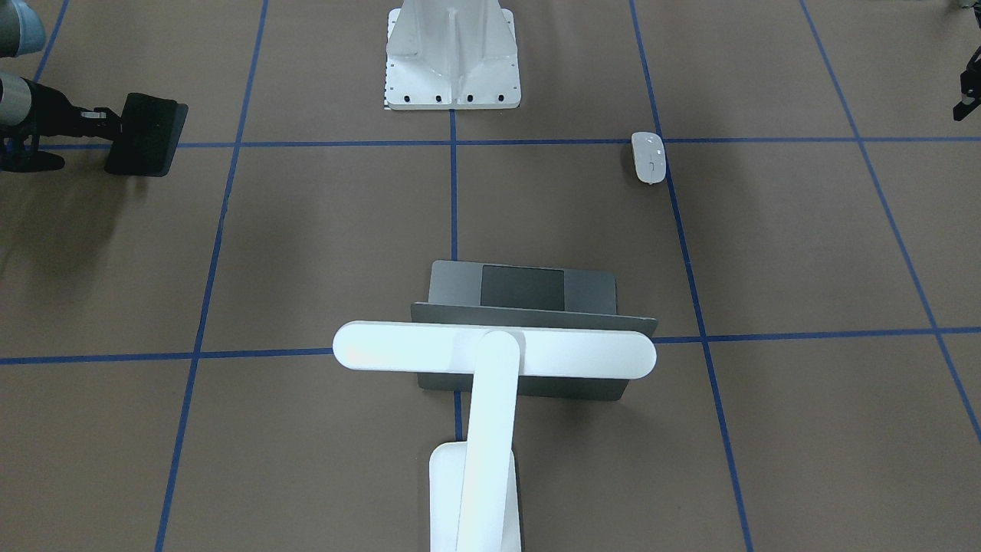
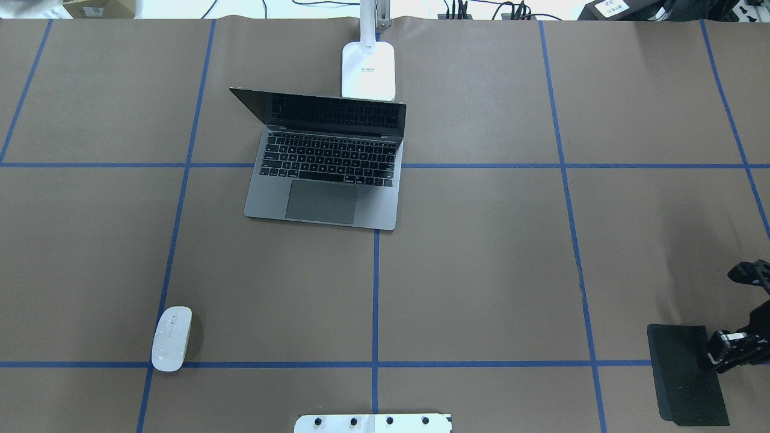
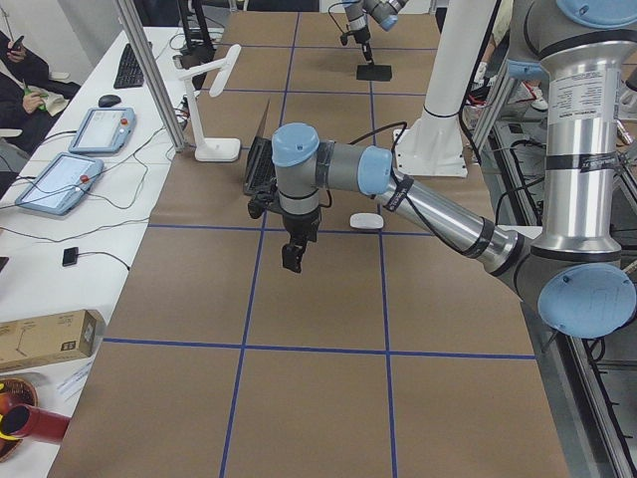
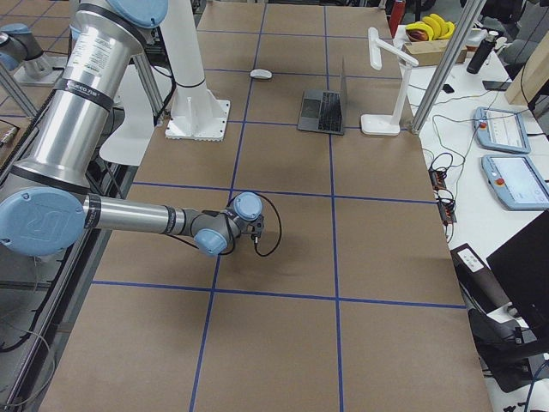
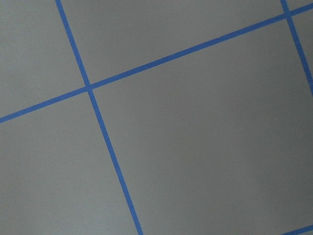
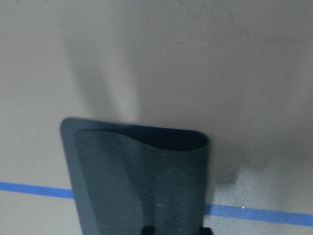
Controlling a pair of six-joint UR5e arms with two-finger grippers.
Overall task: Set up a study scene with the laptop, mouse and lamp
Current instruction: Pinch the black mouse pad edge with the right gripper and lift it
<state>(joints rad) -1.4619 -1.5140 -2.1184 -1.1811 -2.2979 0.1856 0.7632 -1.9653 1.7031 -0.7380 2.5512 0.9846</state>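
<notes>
The laptop (image 2: 328,174) stands open mid-table, its screen towards the lamp; it also shows in the front view (image 1: 536,291). The lamp's base (image 2: 368,69) stands right behind it, and the light bar (image 1: 490,353) hangs over the lid. The white mouse (image 2: 171,338) lies alone on a blue line near the robot's left side (image 1: 648,157). My right gripper (image 2: 716,355) is closing on the edge of a black mouse pad (image 2: 686,373), down near the table (image 6: 142,181). My left gripper (image 3: 291,261) hovers over bare table; I cannot tell if it is open.
The white ribbed pedestal (image 1: 452,54) stands at the robot's base, between the arms. Brown paper with blue tape lines (image 5: 105,142) covers the table. Tablets and cables lie on a side bench (image 3: 60,179) beyond the lamp.
</notes>
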